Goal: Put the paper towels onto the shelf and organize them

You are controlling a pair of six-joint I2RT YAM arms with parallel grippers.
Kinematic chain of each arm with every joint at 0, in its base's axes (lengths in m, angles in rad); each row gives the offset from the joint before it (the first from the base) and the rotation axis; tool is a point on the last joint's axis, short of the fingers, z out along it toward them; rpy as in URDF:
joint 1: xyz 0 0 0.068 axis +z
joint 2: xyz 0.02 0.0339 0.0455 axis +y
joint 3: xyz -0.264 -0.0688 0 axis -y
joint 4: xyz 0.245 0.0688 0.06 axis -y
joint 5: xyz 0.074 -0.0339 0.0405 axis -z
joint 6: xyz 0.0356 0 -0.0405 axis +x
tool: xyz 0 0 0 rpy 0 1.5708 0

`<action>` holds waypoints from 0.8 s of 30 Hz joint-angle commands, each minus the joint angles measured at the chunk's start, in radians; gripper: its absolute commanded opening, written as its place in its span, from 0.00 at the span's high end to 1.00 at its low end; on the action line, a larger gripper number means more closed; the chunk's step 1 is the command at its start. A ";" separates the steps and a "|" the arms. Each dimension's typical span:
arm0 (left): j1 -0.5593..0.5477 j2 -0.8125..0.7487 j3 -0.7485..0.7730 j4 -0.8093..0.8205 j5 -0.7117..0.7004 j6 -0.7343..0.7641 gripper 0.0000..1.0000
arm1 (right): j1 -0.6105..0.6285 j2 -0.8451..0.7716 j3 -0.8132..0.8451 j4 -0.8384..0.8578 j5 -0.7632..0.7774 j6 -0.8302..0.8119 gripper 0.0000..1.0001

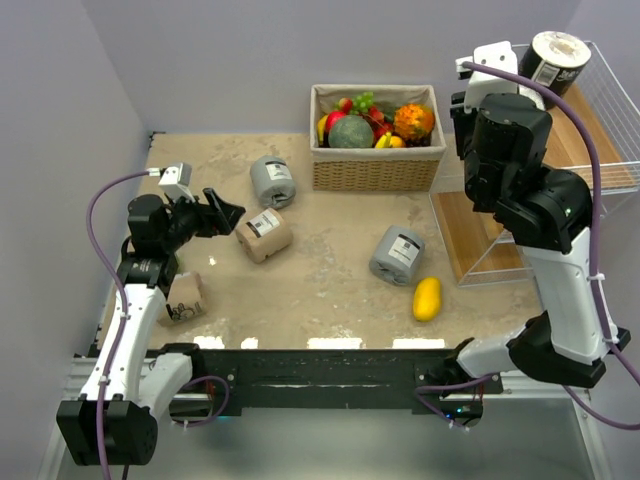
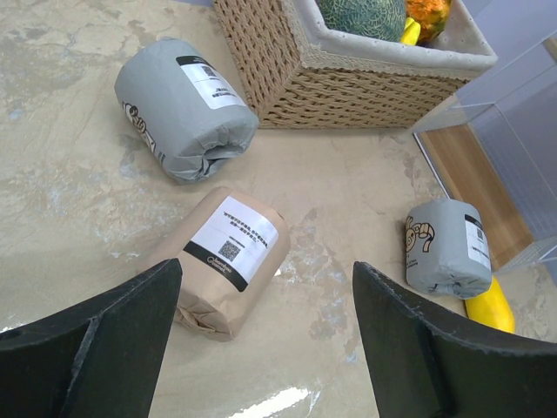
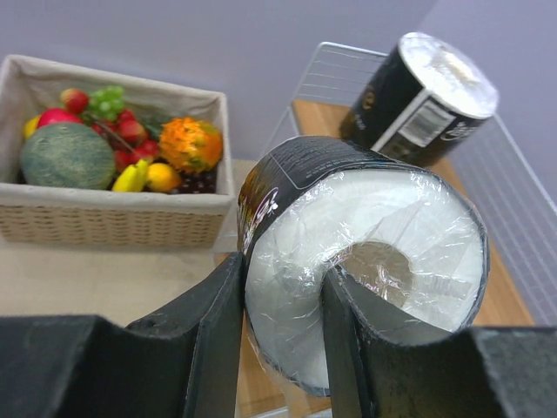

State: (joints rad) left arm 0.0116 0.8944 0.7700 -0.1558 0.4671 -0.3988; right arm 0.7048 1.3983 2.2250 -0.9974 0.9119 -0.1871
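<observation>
Plain lilac-grey walls around a beige marbled tabletop

A fruit basket stands near a probable mango.

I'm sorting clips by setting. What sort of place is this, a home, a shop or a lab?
Probably a lab test bench: robot arms bolted at the table edge, bare walls, and props such as paper towels, a fruit basket and a wire shelf.

Paper towels: six total. Two grey rolls, two tan rolls, two black rolls: one gripped in right end effector, other just beyond it. One mango. One fruit basket. One shelf.
</observation>
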 commanded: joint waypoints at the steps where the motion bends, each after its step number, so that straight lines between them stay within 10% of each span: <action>1: -0.004 -0.017 -0.014 0.019 0.007 0.020 0.15 | 0.002 -0.044 0.005 0.091 0.140 -0.130 0.72; 24: -0.002 -0.015 -0.018 0.035 0.021 0.008 0.13 | -0.174 -0.056 -0.028 0.110 0.061 -0.213 0.71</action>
State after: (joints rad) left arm 0.0116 0.8852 0.7544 -0.1513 0.4686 -0.3996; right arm 0.6430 1.3159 2.1754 -0.8524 1.0870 -0.4114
